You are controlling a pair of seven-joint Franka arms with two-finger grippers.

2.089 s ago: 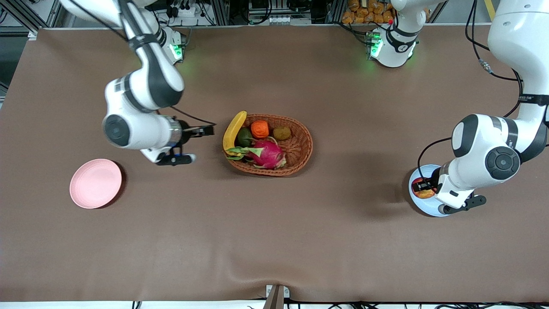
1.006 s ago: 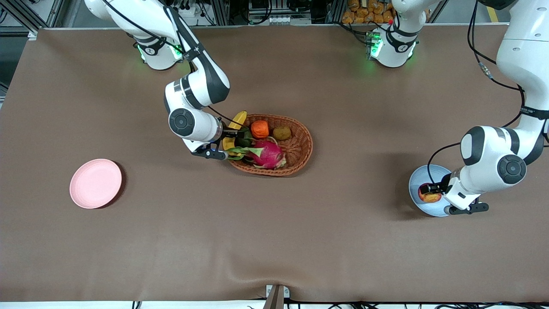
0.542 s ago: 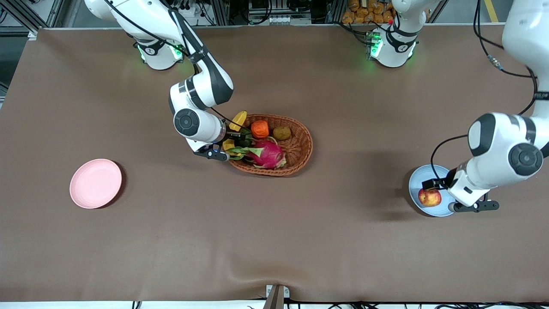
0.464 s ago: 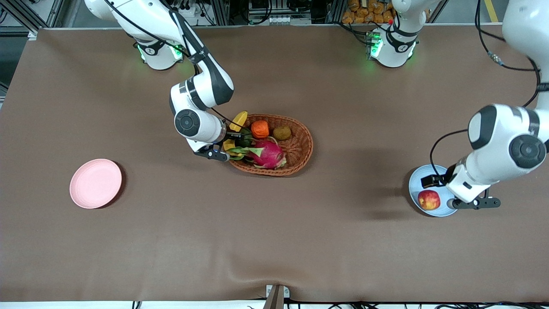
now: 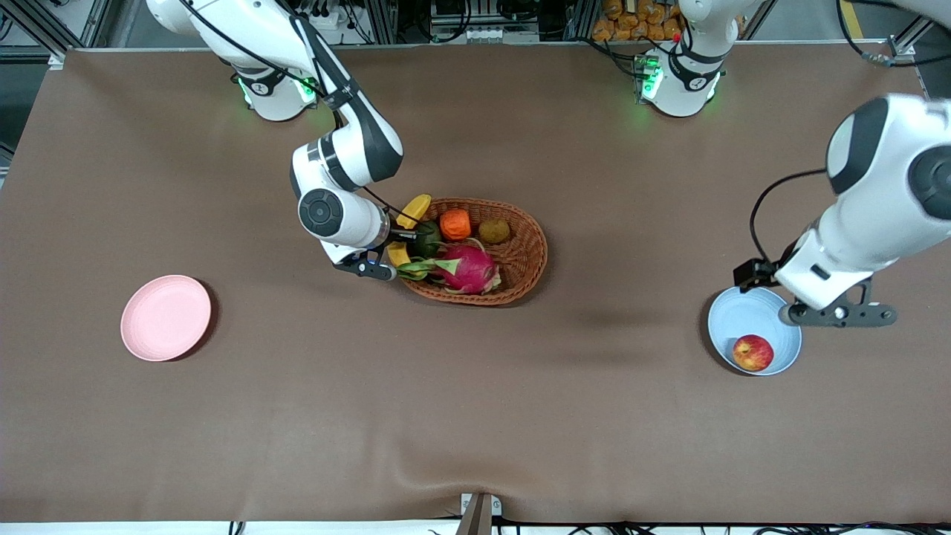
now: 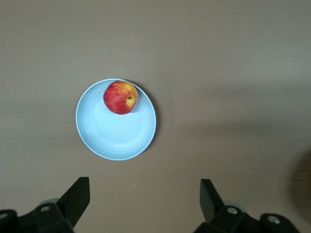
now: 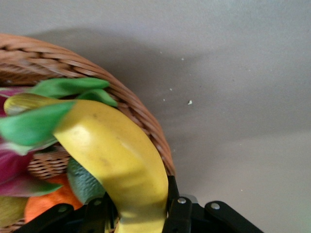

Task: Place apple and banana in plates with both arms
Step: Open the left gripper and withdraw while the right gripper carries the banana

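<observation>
The red apple (image 5: 752,352) lies on the pale blue plate (image 5: 732,319) at the left arm's end of the table; both also show in the left wrist view, apple (image 6: 120,97) near the plate's (image 6: 121,136) rim. My left gripper (image 5: 758,279) is open and empty, up in the air over the plate's edge; its fingers (image 6: 75,196) stand wide apart. My right gripper (image 5: 405,236) is shut on the yellow banana (image 5: 414,210) at the wicker basket's (image 5: 524,256) rim. The right wrist view shows the banana (image 7: 121,155) clamped between the jaws. The pale pink plate (image 5: 165,317) sits bare at the right arm's end.
The basket also holds a pink dragon fruit (image 5: 468,267), an orange lumpy fruit (image 5: 455,224), a kiwi (image 5: 494,231) and a dark green fruit (image 5: 427,239). The dragon fruit's green leaves (image 7: 43,116) lie against the banana. Brown cloth covers the table.
My left gripper let go of the apple on the blue plate and rose away from it. My right arm reached the basket and closed on the banana; the basket shifted slightly.
</observation>
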